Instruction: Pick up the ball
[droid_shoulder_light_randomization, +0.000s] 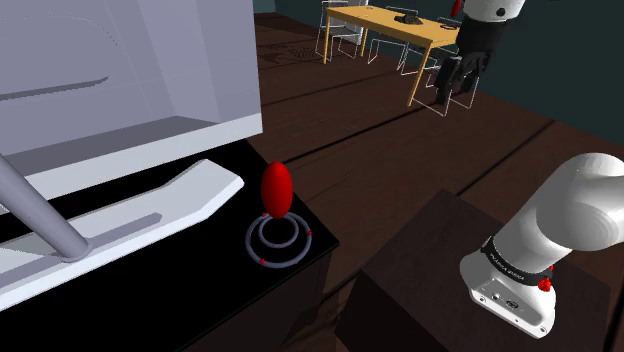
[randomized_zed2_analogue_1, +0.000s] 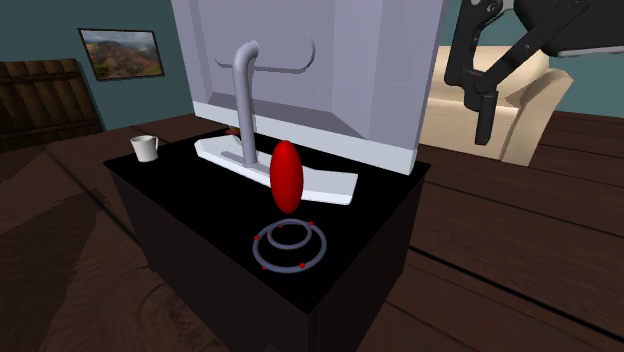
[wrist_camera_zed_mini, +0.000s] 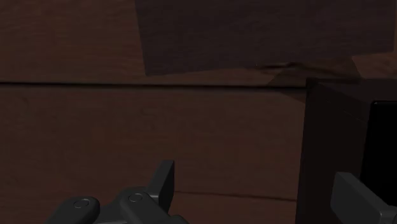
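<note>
Just above the grey ring (droid_shoulder_light_randomization: 279, 240) stood the red ball (droid_shoulder_light_randomization: 276, 188), upright over the black counter (droid_shoulder_light_randomization: 190, 270). Gripper (droid_shoulder_light_randomization: 457, 92) hung well apart from the ring, fingers (wrist_camera_zed_mini: 164, 181) spread.

Above the red ball (droid_shoulder_light_randomization: 276, 188) and on its side toward the shoulder view's right, past the counter (droid_shoulder_light_randomization: 185, 275) edge, the way is open. Just left of it lies a white base (droid_shoulder_light_randomization: 190, 195) carrying a grey pipe (droid_shoulder_light_randomization: 40, 220). Behind them rises a tall grey block (droid_shoulder_light_randomization: 150, 60).

A white mug (randomized_zed2_analogue_1: 146, 147) tops the black counter (randomized_zed2_analogue_1: 190, 190) (near, seemingly, a monitor's stand).
</note>
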